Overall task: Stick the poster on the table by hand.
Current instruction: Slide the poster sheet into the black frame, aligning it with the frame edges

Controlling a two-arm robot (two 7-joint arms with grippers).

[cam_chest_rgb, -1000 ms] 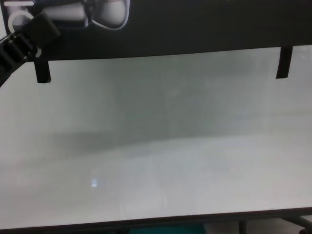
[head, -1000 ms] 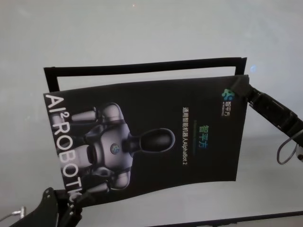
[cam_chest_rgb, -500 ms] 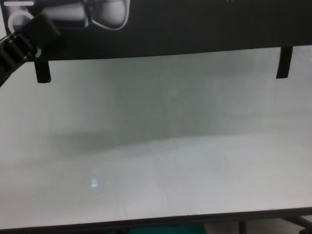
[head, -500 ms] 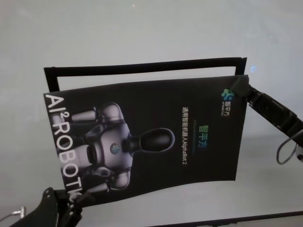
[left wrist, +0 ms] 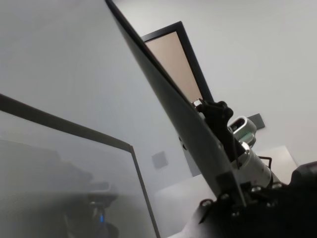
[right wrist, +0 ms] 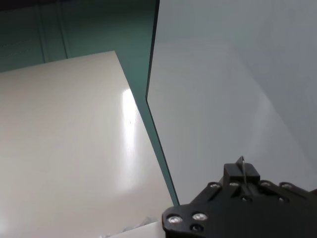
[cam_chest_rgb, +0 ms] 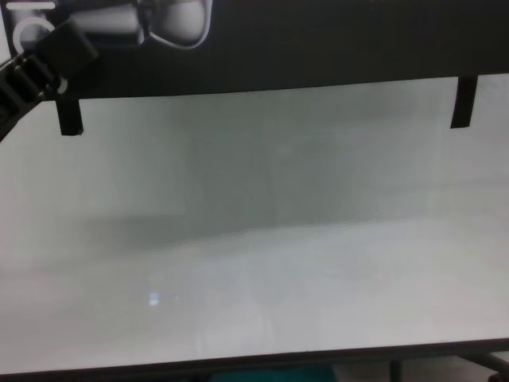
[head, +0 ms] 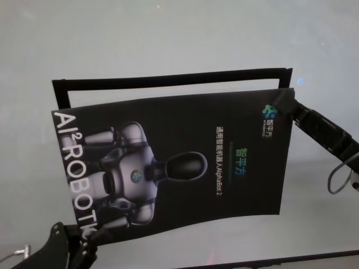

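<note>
Poster [head: 179, 162] held up above the table [head: 168, 45], clear of the surface, robot print facing the head camera, sheet slightly bowed. Two sides of the black frame show below the poster's lower edge in the chest view. Left gripper [head: 90, 238] clamped on the poster's near-left corner. Right gripper [head: 289, 106] grips the far-right corner by the logo. A black frame [head: 168, 81] lies on the table just behind the poster.
</note>
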